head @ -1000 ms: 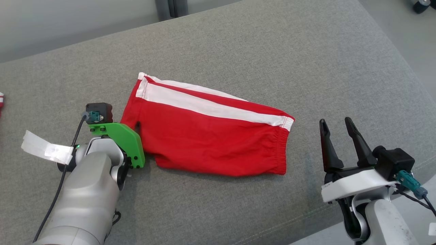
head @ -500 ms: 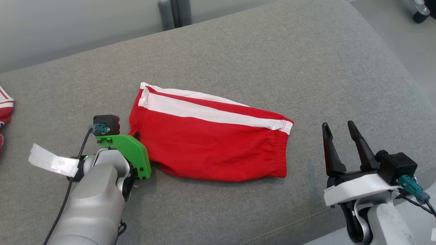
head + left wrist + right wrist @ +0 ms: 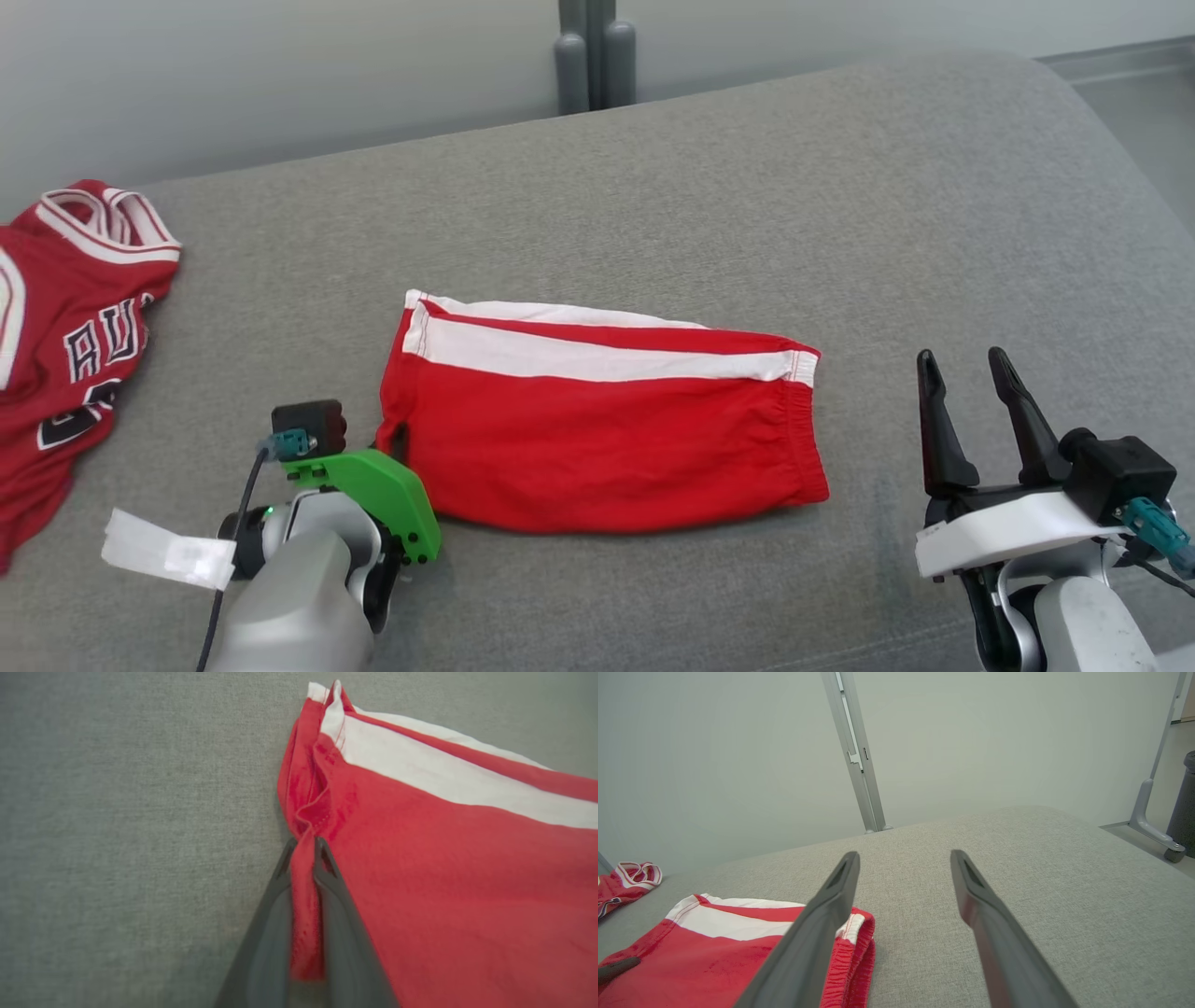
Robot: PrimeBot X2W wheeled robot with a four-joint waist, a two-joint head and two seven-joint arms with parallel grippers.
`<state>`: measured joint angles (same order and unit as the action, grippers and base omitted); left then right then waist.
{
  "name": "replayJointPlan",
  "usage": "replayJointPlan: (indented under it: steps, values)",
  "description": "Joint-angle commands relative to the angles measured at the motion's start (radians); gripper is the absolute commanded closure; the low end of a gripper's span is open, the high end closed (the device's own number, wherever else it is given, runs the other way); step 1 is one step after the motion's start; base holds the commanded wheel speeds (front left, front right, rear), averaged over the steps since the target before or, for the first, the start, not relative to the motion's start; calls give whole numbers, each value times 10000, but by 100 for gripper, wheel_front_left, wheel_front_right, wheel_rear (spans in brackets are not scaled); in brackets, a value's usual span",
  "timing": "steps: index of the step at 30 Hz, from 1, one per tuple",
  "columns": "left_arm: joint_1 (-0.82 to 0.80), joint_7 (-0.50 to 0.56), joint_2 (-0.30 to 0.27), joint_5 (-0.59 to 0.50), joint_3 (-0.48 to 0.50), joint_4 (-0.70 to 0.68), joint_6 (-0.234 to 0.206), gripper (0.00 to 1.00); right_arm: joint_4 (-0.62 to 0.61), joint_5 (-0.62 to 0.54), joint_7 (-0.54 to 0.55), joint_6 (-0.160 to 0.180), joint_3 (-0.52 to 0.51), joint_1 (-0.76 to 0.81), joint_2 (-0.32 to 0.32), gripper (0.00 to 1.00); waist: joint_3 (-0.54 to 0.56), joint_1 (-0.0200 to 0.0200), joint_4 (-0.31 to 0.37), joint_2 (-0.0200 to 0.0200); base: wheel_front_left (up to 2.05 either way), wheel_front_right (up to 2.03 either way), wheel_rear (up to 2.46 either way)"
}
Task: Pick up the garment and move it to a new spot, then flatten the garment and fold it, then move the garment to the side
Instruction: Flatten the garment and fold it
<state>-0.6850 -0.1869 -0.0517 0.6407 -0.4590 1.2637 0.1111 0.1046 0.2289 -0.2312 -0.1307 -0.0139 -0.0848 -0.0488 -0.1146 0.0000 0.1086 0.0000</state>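
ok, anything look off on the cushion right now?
The red shorts lie folded flat on the grey cushion, but their leg hem is bunched into a ridge where the left pincer is shut on it. A red jersey lies crumpled at the cushion's left edge. The right pincer is open, apart from the fabric.

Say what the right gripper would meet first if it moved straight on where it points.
Nothing near: the right gripper points across bare cushion, the shorts off to its left. Further on, probably the cushion's far part or the wall; depth is unclear.

Bare cushion [image 3: 747,187] lies open behind and right of the shorts [image 3: 607,448]; a jersey [image 3: 65,345] occupies its left end.
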Motion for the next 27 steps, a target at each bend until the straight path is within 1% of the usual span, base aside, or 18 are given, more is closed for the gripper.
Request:
replayJointPlan:
  steps: [1, 3, 6, 10, 11, 12, 16, 17, 18, 19, 20, 22, 24, 27]
  values:
    - [372, -209, -23, 179, 14, -103, -79, 100, -61, -110, 55, -1, -79, 182, -31, 0, 426, 0, -736, 0, 0, 0, 0]
    - [818, -394, -10, 360, 6, -301, -149, 100, -105, -158, 111, -1, -129, 199, -31, 0, 525, 0, -1066, 0, 0, 0, 0]
    - [1269, -504, -5, 645, -131, -726, -238, 100, -138, -173, 179, -1, -143, 225, -32, 0, 579, 0, -1315, 0, 0, 0, 0]
    - [1797, -483, -6, 1025, -510, -1374, -480, 100, -148, -220, 265, -1, -103, 210, -32, 0, 602, 0, -1476, 0, 0, 0, 0]
    - [1797, -483, -6, 1025, -510, -1374, -480, 100, -148, -220, 265, -1, -103, 210, -32, 0, 602, 0, -1476, 0, 0, 0, 0]
    - [1969, -443, -5, 1288, -701, -1693, -670, 100, -143, -246, 277, -1, -83, 181, -32, 0, 597, 0, -1497, 0, 0, 0, 0]
    - [2168, -497, -4, 1600, -983, -2186, -1078, 100, -134, -275, 315, -1, -62, 99, -32, 0, 572, 0, -1487, 0, 0, 0, 0]
    - [2182, -537, -4, 1633, -1023, -2267, -1198, 86, -124, -284, 324, -1, -59, 76, -32, 0, 566, 0, -1476, 0, 0, 0, 0]
    - [2185, -594, -3, 1642, -1029, -2362, -1316, 61, -111, -292, 332, -1, -57, 62, -32, 0, 566, 0, -1466, 0, 0, 0, 0]
    - [2180, -641, -3, 1615, -1021, -2447, -1394, 28, -98, -298, 339, -1, -60, 54, -32, 0, 570, 0, -1459, 0, 0, 0, 0]
    - [2174, -693, -2, 1558, -993, -2524, -1455, 0, -84, -300, 344, -1, -70, 52, -32, 0, 576, 0, -1455, 0, 0, 0, 0]
    - [2180, -752, -41, 1425, -890, -2762, -1559, 0, -55, -310, 350, -1, -96, 57, -32, 0, 605, 0, -1456, 0, 0, 0, 0]
    - [2240, -792, -196, 1244, -728, -3124, -1664, 0, -26, -327, 348, -1, -129, 71, -32, 0, 654, 0, -1469, 0, 0, 0, 0]
    - [2480, -774, -432, 693, -342, -4178, -1874, 0, 3, -334, 348, -1, -197, 148, -31, 0, 751, 0, -1529, 0, 0, 0, 0]
